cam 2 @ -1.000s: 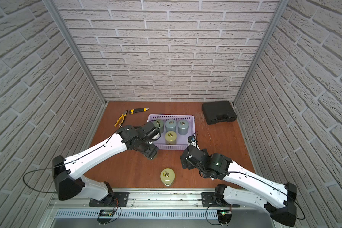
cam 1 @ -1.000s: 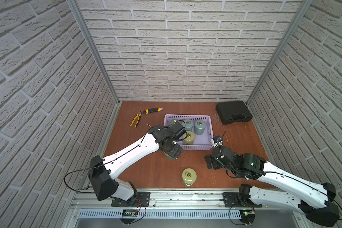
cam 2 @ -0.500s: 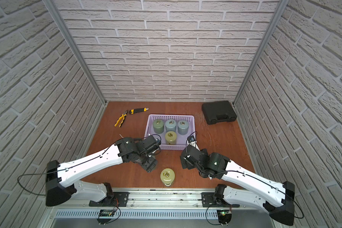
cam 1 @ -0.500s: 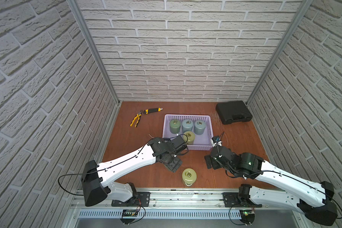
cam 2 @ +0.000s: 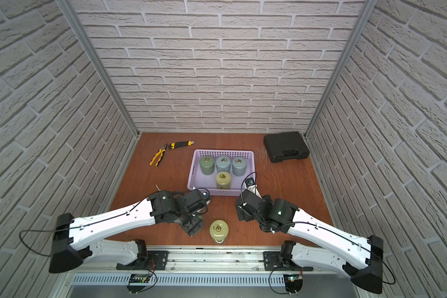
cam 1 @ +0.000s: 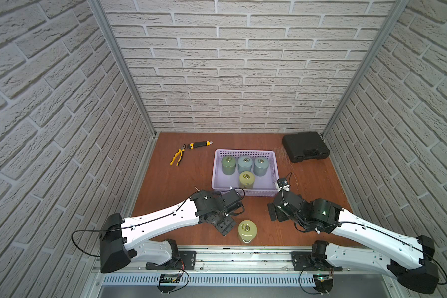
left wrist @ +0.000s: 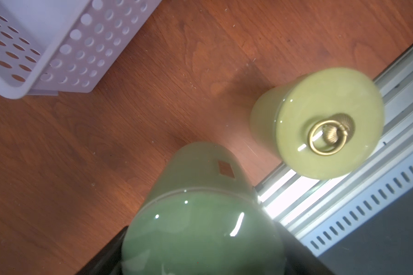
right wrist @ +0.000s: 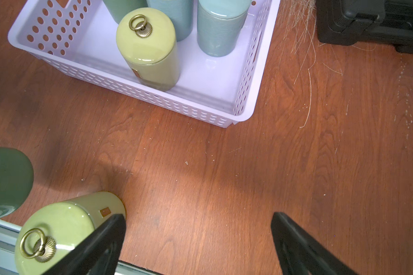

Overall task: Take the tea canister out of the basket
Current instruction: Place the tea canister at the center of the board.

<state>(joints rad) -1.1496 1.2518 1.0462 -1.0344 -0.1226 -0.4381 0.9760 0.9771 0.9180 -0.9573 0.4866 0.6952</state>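
The left gripper (cam 1: 225,226) is holding a green canister (left wrist: 200,226) outside the basket (cam 1: 258,192).

The table (cam 1: 178,185) is carrying everything. The left arm (cam 1: 160,222) is reaching in front of the basket's left front corner, its jaws closed around the green canister's body; whether the base is touching the wood cannot be told. The right gripper (right wrist: 198,215) is hovering in front of the basket's right front corner, spread wide and empty. The case (cam 1: 305,147) is lying beyond the basket's far right corner. Inside the basket, three canisters (cam 1: 245,164) are standing along the far wall, with a second yellow canister (cam 1: 246,179) before them. A yellow canister (cam 1: 247,230) is standing upright in front of the basket, near the green canister but apart from it. Pliers (cam 1: 178,158) and a knife (cam 1: 199,145) are lying left of the basket's far left corner.
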